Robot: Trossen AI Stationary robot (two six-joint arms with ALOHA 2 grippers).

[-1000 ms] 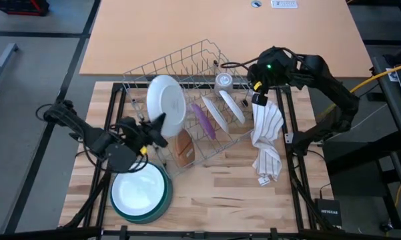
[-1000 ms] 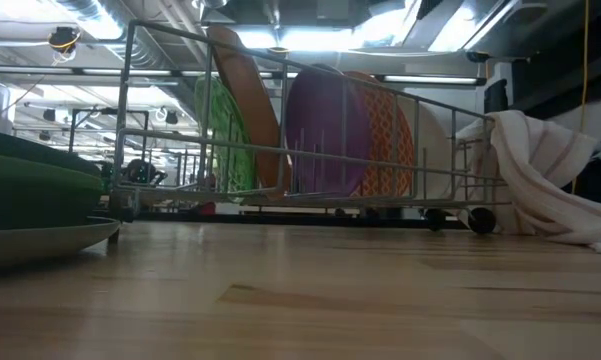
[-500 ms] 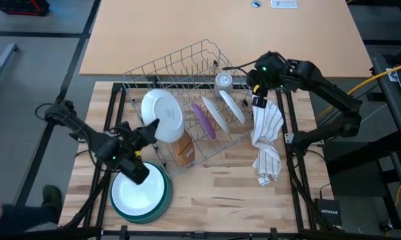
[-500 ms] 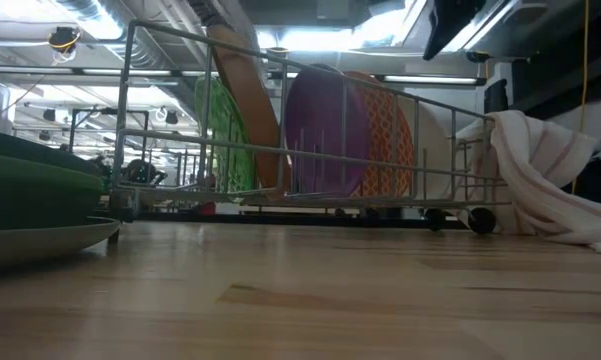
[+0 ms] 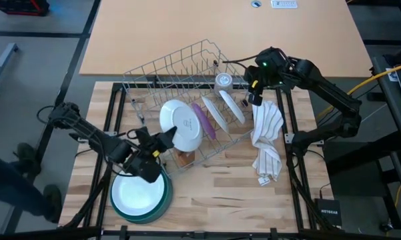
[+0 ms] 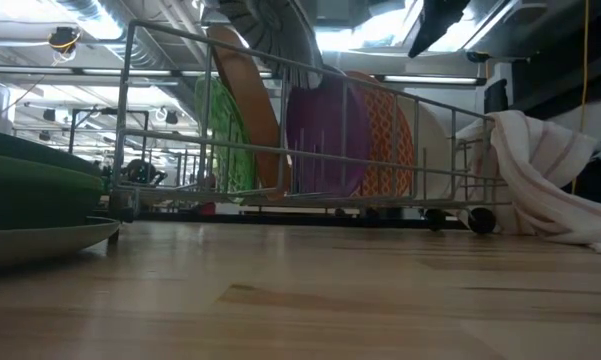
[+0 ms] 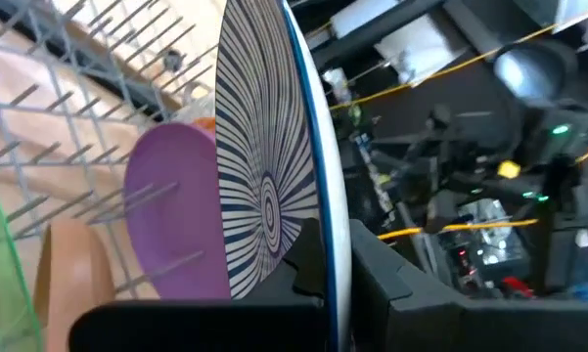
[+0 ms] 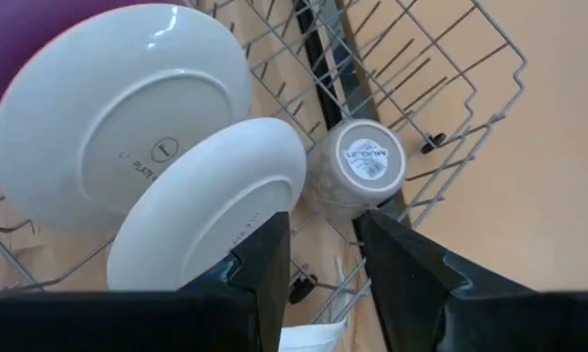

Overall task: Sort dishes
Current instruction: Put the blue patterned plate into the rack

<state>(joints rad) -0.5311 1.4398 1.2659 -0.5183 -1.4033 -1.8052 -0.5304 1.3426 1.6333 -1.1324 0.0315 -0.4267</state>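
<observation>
My left gripper [image 5: 161,141] is shut on a white plate [image 5: 181,125] whose face shows blue radiating stripes [image 7: 264,166]. The plate hangs over the near side of the grey wire rack [image 5: 161,72]. In the rack stand green [image 6: 225,130], brown [image 6: 245,100], purple [image 6: 325,135], orange-patterned [image 6: 385,130] and two white [image 8: 117,108] [image 8: 210,210] dishes, on their edges between the wires. A stack of dishes [image 5: 140,197] lies flat on the table at the near left. My right gripper [image 8: 323,264] hovers open over the rack's right end, above the smaller white dish. My left gripper pinches the striped plate's rim [image 7: 318,269] between its two fingers, one on the striped face and one on the back. The fingers come roughly level from the table's near left. The plate stands on edge, lifted clear, above the rack's dishes.
An upturned mug [image 8: 357,166] stands in the rack's far right corner. A white striped cloth [image 5: 267,143] hangs over the rack's right end onto the table. Bare wooden table [image 5: 220,187] lies in front of the rack, right of the stack.
My left gripper has carried the striped plate down and toward the table's right and near edges, turning it so that its back now shows rounder from above, over the brown and purple dishes. My right gripper has sunk a little over the rack's right end.
</observation>
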